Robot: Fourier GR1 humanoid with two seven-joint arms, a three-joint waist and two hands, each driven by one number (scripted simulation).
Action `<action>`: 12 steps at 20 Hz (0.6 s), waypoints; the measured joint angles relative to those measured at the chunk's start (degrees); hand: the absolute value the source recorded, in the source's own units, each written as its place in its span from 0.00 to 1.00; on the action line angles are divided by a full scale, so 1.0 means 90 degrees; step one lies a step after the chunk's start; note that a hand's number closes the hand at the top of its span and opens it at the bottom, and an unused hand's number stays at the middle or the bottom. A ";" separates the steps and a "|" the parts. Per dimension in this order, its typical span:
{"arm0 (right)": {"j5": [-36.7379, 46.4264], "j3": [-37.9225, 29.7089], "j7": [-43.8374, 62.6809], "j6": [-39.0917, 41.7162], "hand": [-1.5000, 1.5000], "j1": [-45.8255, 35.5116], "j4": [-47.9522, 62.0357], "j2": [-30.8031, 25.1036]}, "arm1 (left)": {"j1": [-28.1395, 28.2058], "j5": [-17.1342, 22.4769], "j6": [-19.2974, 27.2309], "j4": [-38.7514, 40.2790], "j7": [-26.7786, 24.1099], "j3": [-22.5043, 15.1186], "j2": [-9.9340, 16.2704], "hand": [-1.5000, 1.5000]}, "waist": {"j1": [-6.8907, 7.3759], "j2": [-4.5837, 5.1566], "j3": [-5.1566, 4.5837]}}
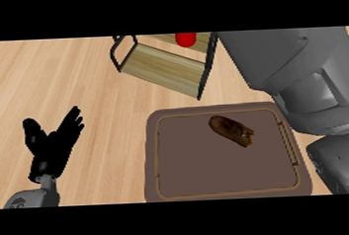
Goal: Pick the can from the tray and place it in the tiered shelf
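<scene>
Filling the right side of the head view, a grey forearm [307,79] comes in very close and runs up toward the tiered shelf [164,65], so large that it reaches close beside the shelf's right end; the right hand at its tip is hidden or cut off, so whether its fingers are curled or straight cannot be told. At the lower left the left hand [53,144] rests open above the worktop [59,80], fingers straight and spread, pointing up and slightly right, holding nothing, with only a short piece of its grey wrist showing at the bottom edge. Between the two arms lies the brown tray [228,191], its right rim partly behind the near arm; on its floor, toward the upper right, sits a dark brown oblong item [233,130] whose kind is hard to make out, lying slantwise from upper left to lower right. A small red can [186,38] shows on the shelf's upper tier, just left of the grey forearm, cut off by the top of the view so that its long axis and the way it points cannot be judged.
</scene>
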 measured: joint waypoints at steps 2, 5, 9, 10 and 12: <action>0.0238 0.0051 0.0208 -0.0146 0.00 0.0002 0.0029 -0.0115 | 0.0023 0.0015 -0.0001 0.0030 0.0040 0.0033 0.0010 0.50 | -0.0069 -0.0026 0.0002; 0.0579 0.0089 0.0590 -0.0304 0.00 -0.0021 0.0039 -0.0363 | 0.0120 0.0037 -0.0014 0.0005 -0.0020 0.0076 0.0010 0.50 | -0.0151 -0.0064 0.0002; 0.0863 0.0038 0.0844 -0.0551 0.00 0.0167 -0.0230 -0.0653 | 0.0257 0.0066 -0.0011 0.0021 -0.0116 0.0175 0.0026 0.50 | -0.0294 -0.0124 0.0014; 0.0864 0.0003 0.0855 -0.0573 0.00 0.0242 -0.0370 -0.0694 | 0.0301 0.0069 -0.0006 0.0023 -0.0161 0.0185 0.0005 0.50 | -0.0335 -0.0143 0.0019; 0.0854 -0.0079 0.0889 -0.0589 0.00 0.0362 -0.0690 -0.0789 | 0.0352 0.0069 0.0007 0.0014 -0.0152 0.0229 0.0033 0.50 | -0.0403 -0.0171 0.0025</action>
